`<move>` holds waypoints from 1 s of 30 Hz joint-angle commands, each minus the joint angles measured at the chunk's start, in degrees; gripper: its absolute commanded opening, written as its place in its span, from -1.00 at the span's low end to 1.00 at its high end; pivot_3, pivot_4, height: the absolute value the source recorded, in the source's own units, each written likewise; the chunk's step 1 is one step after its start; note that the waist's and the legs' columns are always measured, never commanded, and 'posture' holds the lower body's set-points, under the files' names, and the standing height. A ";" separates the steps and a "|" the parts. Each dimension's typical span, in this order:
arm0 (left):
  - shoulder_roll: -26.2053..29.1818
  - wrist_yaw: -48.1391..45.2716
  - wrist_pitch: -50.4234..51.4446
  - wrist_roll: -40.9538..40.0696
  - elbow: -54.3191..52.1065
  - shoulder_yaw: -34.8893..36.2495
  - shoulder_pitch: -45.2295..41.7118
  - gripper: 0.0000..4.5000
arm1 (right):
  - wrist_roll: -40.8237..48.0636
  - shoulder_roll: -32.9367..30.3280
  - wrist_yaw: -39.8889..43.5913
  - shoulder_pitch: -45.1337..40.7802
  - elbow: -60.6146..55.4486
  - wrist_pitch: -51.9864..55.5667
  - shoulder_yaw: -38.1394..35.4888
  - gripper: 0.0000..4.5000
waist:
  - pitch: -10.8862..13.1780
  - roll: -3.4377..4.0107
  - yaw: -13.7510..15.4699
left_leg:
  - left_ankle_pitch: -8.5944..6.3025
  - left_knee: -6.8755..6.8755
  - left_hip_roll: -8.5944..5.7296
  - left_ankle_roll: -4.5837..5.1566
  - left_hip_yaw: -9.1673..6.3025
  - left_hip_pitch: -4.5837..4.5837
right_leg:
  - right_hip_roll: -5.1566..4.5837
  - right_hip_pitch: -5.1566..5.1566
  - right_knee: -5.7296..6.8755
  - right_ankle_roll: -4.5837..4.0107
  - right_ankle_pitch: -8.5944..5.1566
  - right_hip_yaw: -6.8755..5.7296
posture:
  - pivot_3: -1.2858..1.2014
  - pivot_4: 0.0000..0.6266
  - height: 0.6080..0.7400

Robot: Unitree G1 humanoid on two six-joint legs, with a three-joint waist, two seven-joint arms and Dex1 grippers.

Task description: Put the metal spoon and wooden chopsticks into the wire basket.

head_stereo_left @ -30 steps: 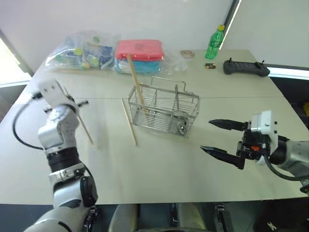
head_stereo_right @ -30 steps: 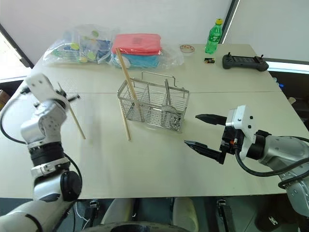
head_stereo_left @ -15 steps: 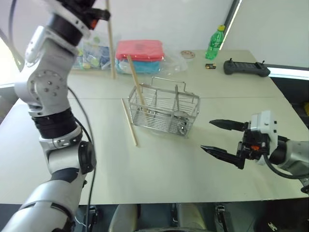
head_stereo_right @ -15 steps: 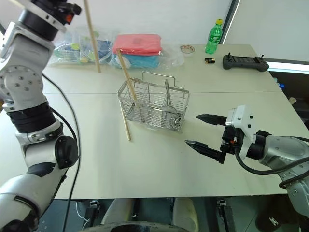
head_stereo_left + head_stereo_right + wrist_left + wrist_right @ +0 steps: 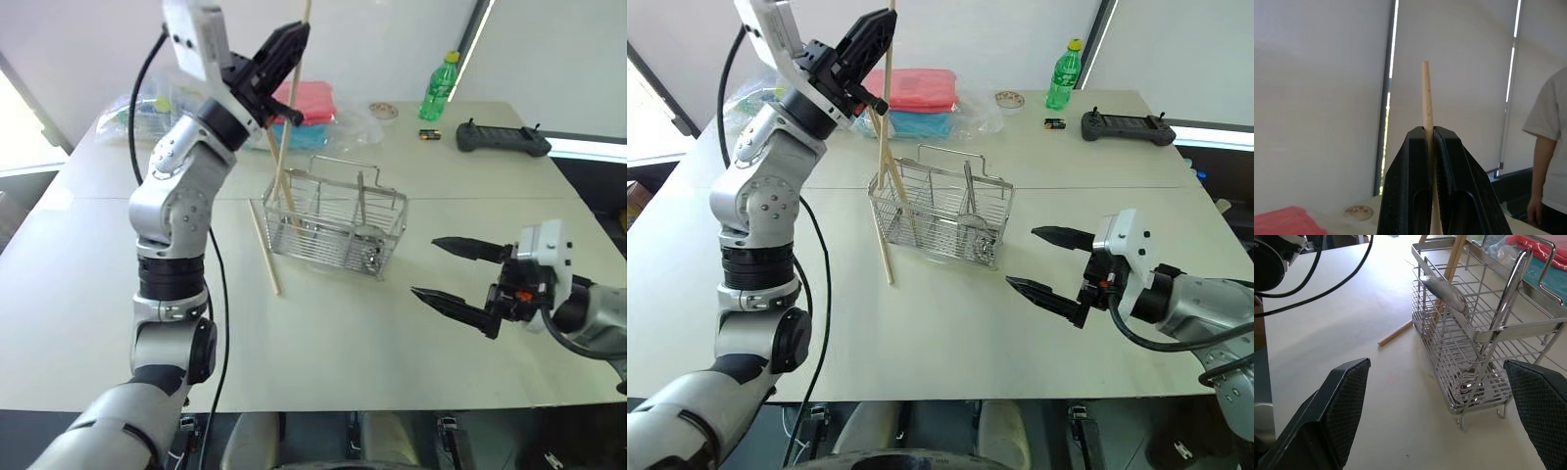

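Nearest to us, our right gripper (image 5: 458,280) hung low over the table (image 5: 323,343) on the right side, its two black fingers spread wide with nothing between them, pointing toward the wire basket (image 5: 334,227). The basket stood upright near the middle of the table. Inside it the metal spoon (image 5: 1506,291) leaned in the compartment at the end closer to that gripper; its bowl seemed to rest at the basket's floor, though the wires blurred that part. One of the wooden chopsticks (image 5: 276,166) already stood tilted in the basket's left end, its top leaning out above the rim. Another chopstick (image 5: 263,246) lay flat on the table just beside the basket's left side. Higher and farther back, our left gripper (image 5: 284,47) was raised above the basket's left end, its fingers (image 5: 1413,186) clamped tight on a third chopstick (image 5: 1426,103), which ran almost upright through the grip, the lower tip hanging near the basket's rim. At the far edge sat a green bottle (image 5: 437,86), a black controller (image 5: 500,138), a red folded bundle and clear plastic bags (image 5: 147,106).
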 commanded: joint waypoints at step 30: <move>20.05 18.77 19.61 -6.05 5.90 17.55 4.63 0.98 | 2.75 2.06 -3.07 1.29 -1.71 -1.00 -1.21 1.00 | 0.02 -0.01 0.08 | -0.01 -0.03 0.02 0.01 -0.07 0.04 | 0.04 0.00 0.07 0.05 -0.01 -0.02 | 0.03 -0.52 0.27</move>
